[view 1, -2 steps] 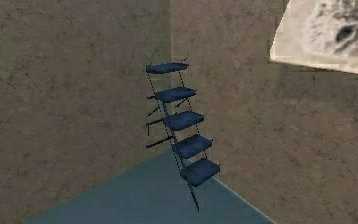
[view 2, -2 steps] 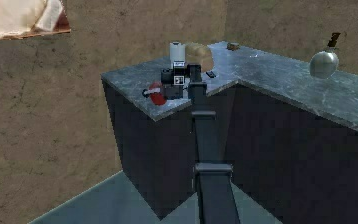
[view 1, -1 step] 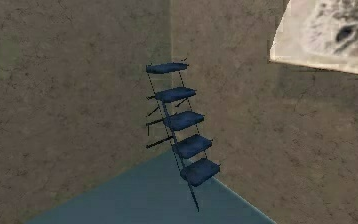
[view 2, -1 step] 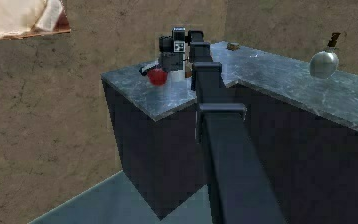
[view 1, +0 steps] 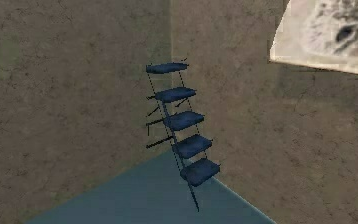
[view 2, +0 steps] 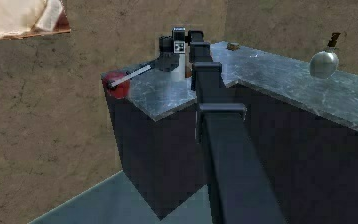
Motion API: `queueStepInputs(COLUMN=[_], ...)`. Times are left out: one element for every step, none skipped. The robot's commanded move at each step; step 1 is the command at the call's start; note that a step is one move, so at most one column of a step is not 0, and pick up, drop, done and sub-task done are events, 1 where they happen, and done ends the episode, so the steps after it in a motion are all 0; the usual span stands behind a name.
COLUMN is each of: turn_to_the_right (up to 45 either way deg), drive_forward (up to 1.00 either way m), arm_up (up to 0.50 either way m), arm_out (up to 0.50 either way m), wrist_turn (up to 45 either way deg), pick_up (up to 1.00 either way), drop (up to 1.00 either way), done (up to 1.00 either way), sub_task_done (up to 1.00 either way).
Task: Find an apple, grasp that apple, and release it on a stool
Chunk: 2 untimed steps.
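Brown-walled room, teal floor; a dark counter with grey speckled stone top is standing by the wall. A small red rounded thing, probably the apple, is at the gripper's fingertips, at the counter's left corner: judged firm, smooth, light, prone to rolling, best taken across its middle. The fingers are right at it; their state and load cannot be told. A round silvery bottle is standing well apart.

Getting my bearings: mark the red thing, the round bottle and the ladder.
red thing (view 2: 114, 81): arm side view, its top.
round bottle (view 2: 324, 64): arm side view, its belly.
ladder (view 1: 184, 120): forward view, middle step.
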Motion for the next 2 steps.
queueStepInputs(turn_to_the_right=[0.0, 0.0], drive_forward=[0.00, 0.00], arm_up=[0.00, 0.00], arm_out=[0.00, 0.00], wrist_turn=[-45.0, -21.0], pick_up=[0.00, 0.00], drop=[0.00, 0.00], done=[0.00, 0.00], sub_task_done=[0.00, 0.00])
